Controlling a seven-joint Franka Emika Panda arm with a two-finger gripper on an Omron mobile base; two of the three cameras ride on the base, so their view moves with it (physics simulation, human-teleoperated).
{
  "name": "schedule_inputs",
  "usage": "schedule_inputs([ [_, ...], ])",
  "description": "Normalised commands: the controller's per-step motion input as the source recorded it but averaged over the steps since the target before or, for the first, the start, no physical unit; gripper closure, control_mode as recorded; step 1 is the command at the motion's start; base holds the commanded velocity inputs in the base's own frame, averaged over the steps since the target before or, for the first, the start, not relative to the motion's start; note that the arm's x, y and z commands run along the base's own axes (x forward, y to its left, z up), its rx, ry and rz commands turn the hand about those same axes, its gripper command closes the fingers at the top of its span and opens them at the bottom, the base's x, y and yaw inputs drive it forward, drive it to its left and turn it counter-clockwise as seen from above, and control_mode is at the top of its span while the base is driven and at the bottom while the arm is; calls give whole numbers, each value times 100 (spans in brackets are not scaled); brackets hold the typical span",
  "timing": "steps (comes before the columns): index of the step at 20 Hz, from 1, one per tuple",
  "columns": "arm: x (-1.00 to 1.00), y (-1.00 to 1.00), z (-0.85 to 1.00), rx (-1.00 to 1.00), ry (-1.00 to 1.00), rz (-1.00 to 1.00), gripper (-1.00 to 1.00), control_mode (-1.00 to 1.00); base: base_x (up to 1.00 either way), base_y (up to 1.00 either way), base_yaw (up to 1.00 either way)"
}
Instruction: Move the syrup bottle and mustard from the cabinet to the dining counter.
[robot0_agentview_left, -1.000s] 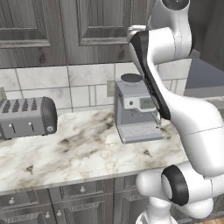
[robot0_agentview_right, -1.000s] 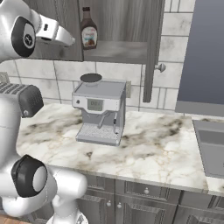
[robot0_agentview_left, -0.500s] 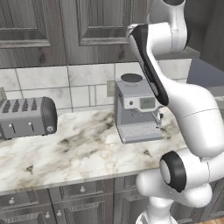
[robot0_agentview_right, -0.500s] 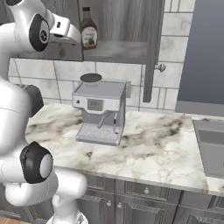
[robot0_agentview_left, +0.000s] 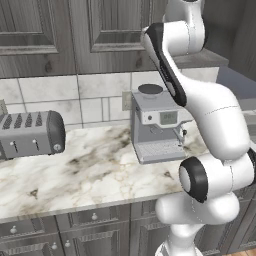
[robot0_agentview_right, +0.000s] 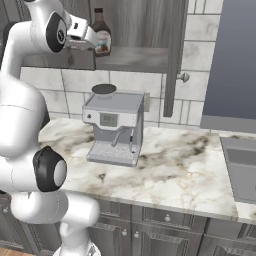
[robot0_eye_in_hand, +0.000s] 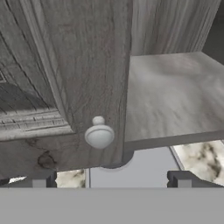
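While raised at the cabinet (robot0_agentview_right: 135, 55), gripper (robot0_eye_in_hand: 111, 178) faces a door knob (robot0_eye_in_hand: 99, 133) | fingers spread wide, empty | arm swung nearer the syrup bottle (robot0_agentview_right: 102, 39).

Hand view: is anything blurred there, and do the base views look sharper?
Hand view: the knob and door look soft and close, the shelf evenly lit. Right base view: the syrup bottle and coffee machine are crisp, without glare.
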Motion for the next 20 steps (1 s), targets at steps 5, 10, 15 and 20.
schedule_inputs([
  [5,30,0,-11,0,0,1,-100,-100,0,0,0],
  [10,23,0,-15,0,0,3,-100,-100,0,0,0],
  [15,30,0,-11,0,0,3,-100,-100,0,0,0],
  [20,34,0,-3,0,0,3,-100,-100,0,0,0],
])
